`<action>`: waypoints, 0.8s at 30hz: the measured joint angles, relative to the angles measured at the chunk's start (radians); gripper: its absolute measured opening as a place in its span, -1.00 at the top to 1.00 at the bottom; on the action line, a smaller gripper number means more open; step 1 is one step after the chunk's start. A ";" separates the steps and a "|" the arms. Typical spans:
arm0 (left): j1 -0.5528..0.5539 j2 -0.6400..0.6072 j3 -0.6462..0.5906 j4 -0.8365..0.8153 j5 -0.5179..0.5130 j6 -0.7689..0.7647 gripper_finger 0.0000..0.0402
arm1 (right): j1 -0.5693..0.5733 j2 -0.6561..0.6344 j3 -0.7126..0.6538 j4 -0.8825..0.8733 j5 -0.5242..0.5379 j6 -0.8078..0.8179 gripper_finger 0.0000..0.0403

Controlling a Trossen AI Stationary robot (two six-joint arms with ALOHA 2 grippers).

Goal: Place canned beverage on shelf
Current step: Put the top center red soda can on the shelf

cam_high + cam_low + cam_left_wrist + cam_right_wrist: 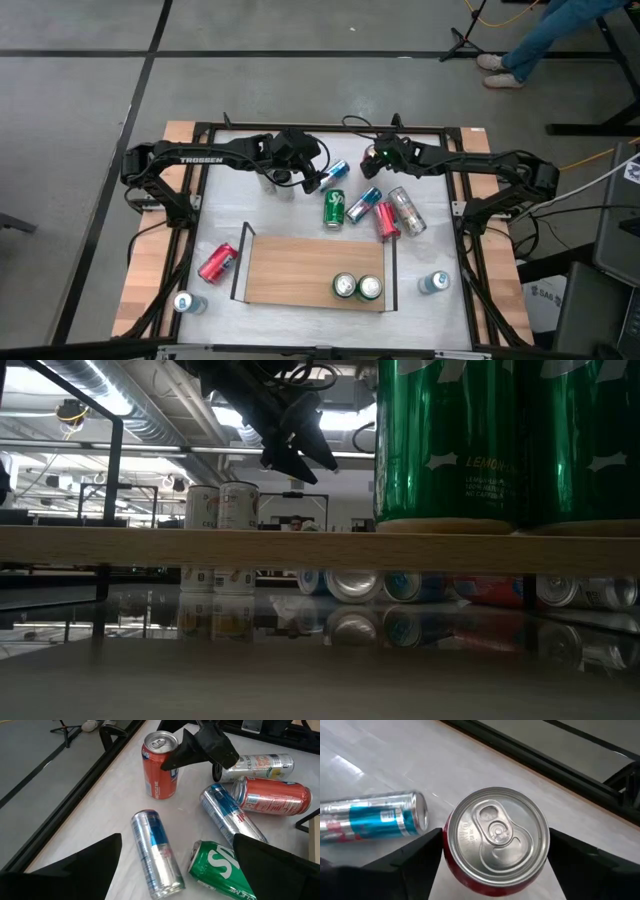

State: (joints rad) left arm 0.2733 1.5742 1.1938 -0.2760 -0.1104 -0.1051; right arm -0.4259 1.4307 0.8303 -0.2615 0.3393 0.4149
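Right, from the high view I see the shelf (300,272) lying on the near half of the bench (300,225), between the two arms. Two green cans (357,288) stand upright side by side at its right end. More cans lie loose on the bench beyond the shelf, among them a green one on its side (334,208) and a red one (387,220). Another red can (218,262) lies just left of the shelf's rail. The left end effector (315,172) and the right end effector (376,157) both reach in over the far part of the bench, well apart from the shelf.

At bench height the shelf's edge runs straight across, with the green cans looming on top at the right. The left end effector hangs in the air beyond it, its fingers splayed and empty, and two pale cans (224,506) stand behind.

On the left wrist camera my own fingers (75,870) stand wide apart with nothing between them, hovering over a slim blue-and-silver can (155,852) and the green one. Farther off, the right end effector sits over an upright red can (160,765) on the bench.

On the right wrist camera that can's silver lid fills the gap, with one finger on each side, spread wide and close to its wall. I cannot tell whether either touches it
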 joint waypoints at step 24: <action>-0.020 0.000 0.000 0.000 -0.004 0.000 -0.88 | 0.000 -0.001 0.097 -0.084 -0.019 -0.105 -0.97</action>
State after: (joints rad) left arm 0.2531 1.5742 1.1938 -0.2756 -0.1143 -0.1053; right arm -0.4259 1.4296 0.9269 -0.3460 0.3199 0.3094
